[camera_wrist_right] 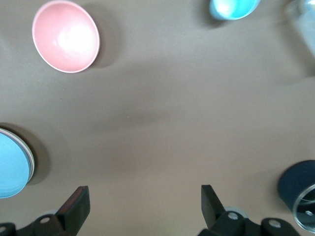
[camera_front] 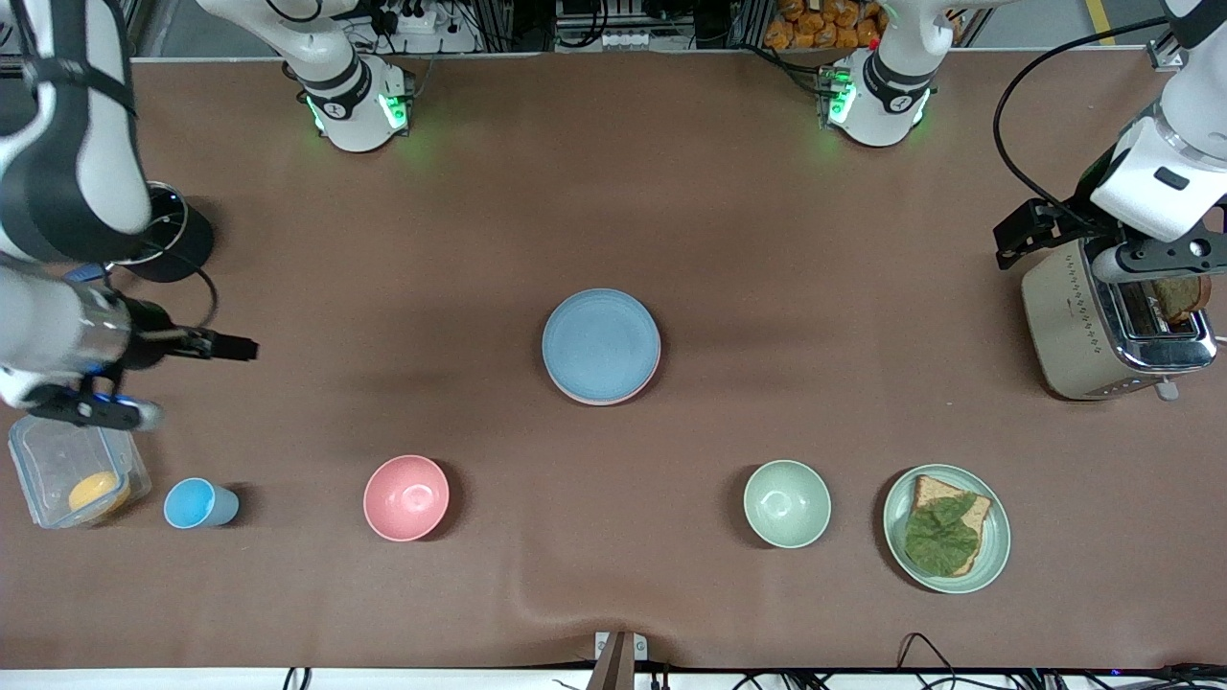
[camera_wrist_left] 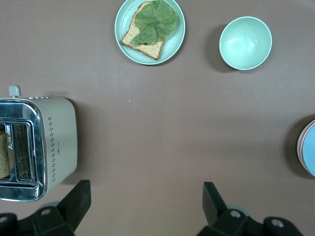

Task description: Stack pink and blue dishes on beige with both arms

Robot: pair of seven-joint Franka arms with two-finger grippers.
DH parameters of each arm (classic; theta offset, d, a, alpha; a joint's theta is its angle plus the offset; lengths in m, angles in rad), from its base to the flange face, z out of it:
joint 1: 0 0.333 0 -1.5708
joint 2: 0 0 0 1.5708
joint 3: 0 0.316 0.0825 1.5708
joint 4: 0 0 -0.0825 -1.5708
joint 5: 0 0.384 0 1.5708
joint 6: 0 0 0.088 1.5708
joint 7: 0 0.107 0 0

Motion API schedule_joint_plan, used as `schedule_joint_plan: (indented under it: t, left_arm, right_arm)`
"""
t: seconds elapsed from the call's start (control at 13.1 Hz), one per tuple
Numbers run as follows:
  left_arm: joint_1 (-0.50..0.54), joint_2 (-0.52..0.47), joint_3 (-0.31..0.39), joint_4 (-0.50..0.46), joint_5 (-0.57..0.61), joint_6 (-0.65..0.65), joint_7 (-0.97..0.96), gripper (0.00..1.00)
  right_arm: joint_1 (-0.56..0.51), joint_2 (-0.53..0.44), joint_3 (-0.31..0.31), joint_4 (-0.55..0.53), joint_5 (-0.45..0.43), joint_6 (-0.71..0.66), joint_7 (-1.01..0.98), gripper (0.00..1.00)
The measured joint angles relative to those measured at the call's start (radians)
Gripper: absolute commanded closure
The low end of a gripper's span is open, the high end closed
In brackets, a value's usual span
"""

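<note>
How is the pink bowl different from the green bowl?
The pink bowl is pink; the green bowl is pale green. The pink bowl sits toward the right arm's end of the table, next to the blue cup; the green bowl sits toward the left arm's end, next to the green plate with bread. Both are round, upright, empty and look about the same size.

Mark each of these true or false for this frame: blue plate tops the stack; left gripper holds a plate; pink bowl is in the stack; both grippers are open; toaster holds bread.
1. The blue plate tops the stack at mid-table, a pink plate edge showing beneath. True.
2. The left gripper holds a plate. False: it is open and empty, up beside the toaster.
3. The pink bowl is in the stack. False: it stands apart, nearer the front camera.
4. The right gripper is also open. True.
5. The toaster holds bread. True.
</note>
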State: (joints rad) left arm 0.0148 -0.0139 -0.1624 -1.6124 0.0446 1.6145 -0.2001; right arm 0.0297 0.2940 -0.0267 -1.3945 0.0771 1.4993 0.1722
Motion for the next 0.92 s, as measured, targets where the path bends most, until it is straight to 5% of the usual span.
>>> schedule_joint_plan:
  t: [0.31, 0.92]
  left_arm:
    - [0.0, -0.002, 0.006, 0.0, 0.0, -0.005, 0.0, 0.0]
    - [0.0, -0.012, 0.005, 0.029, 0.0, -0.006, 0.004, 0.0]
  right_arm:
    - [-0.038, -0.176, 0.001, -0.075, -0.018, 0.002, 0.0, 0.0]
    - [-0.072, -0.202, 0.031, -0.088, -0.023, 0.028, -0.007, 0.0]
